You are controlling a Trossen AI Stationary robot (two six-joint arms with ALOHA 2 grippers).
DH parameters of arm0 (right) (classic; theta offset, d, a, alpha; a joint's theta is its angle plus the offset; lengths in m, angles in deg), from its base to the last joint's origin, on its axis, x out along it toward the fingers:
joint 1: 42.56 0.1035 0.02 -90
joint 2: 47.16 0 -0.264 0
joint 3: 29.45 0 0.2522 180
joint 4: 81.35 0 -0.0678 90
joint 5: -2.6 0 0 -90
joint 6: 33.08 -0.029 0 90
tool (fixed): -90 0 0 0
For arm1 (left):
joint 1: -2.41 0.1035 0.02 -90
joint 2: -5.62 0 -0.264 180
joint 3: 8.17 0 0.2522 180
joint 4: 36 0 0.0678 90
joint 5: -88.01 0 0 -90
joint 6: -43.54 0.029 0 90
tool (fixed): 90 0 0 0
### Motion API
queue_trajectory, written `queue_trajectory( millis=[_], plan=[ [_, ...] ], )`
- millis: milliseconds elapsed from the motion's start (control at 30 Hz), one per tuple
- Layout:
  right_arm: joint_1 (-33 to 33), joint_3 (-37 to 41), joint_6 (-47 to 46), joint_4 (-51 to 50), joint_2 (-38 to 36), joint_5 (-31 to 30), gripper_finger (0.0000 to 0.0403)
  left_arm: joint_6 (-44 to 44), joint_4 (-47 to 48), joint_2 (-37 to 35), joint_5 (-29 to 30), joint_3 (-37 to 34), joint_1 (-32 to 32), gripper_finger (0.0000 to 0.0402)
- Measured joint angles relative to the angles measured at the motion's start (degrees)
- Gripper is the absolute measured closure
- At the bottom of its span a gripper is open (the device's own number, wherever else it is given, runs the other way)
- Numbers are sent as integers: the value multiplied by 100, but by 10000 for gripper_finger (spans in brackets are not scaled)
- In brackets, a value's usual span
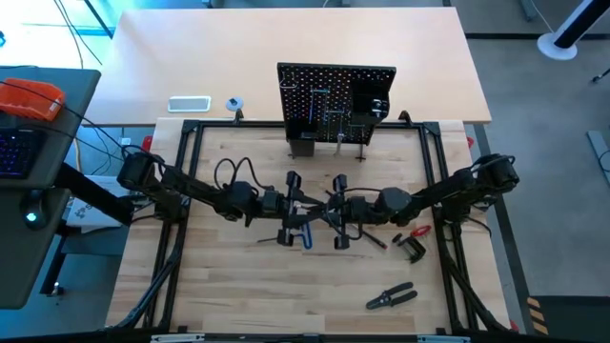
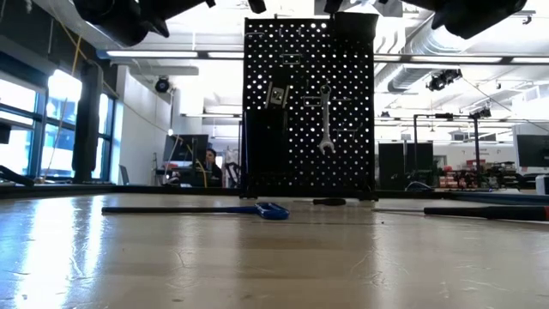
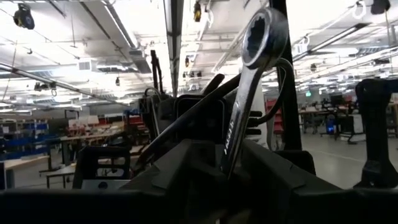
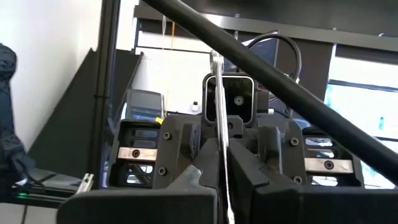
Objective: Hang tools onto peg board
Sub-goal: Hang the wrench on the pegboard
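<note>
Both grippers meet above the table's middle, facing each other, and the right one is shut and the left one part open around one silver wrench (image 3: pixel 239 106), also seen edge-on as the wrench (image 4: pixel 217 112). My left gripper (image 1: pixel 303 205) comes from the left, my right gripper (image 1: pixel 329 205) from the right. The wrench stands nearly upright with its ring end (image 3: pixel 264 36) on top. The peg board (image 1: pixel 335 100) stands upright at the far edge; another wrench (image 2: pixel 325 120) hangs on it from a hook. On the table lie a blue-handled key (image 1: pixel 307 238), a red-and-black clamp (image 1: pixel 412 243) and pliers (image 1: pixel 391 297). My left gripper has the wrench's shaft (image 3: pixel 225 152) between its two fingers, below the middle, on the narrow edges. The fingers come from the table's left, slanting upward, across the shaft. The wrench rises above them, leaning slightly, clear of the table. Its lower end is hidden by the fingers. My right gripper pinches the wrench's flat faces (image 4: pixel 221 163) between its two fingers, on the lower shaft. The fingers come from the table's right, slanting upward, and lie across the shaft. The wrench stands upright above them, lifted clear.
A thin screwdriver (image 2: pixel 489 210) lies on the table at the right. A white tray (image 1: pixel 189 104) and a small tape roll (image 1: pixel 233 104) sit beyond the frame, left of the peg board. A black bin (image 1: pixel 376 100) is on the board's right side. Bare wood lies near the front edge.
</note>
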State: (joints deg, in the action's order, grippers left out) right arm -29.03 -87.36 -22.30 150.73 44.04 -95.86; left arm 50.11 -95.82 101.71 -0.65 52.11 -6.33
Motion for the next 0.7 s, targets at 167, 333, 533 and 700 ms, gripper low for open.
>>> queue_trajectory(
  millis=[167, 333, 533, 700],
  plan=[
    [75, -4, 104, 137, -1, -23, 402, 0, -171, 2, -114, -11, -1, 271],
    [150, -15, 79, 170, -7, -7, 402, -6, -973, 2, -213, -233, -18, 287],
    [138, 1, -1, 211, -7, 63, 402, -280, -674, -2, -340, -227, 27, 305],
    [71, 1, -139, 200, -7, 167, 402, -295, -669, 2, -346, -227, 41, 305]
  ],
)
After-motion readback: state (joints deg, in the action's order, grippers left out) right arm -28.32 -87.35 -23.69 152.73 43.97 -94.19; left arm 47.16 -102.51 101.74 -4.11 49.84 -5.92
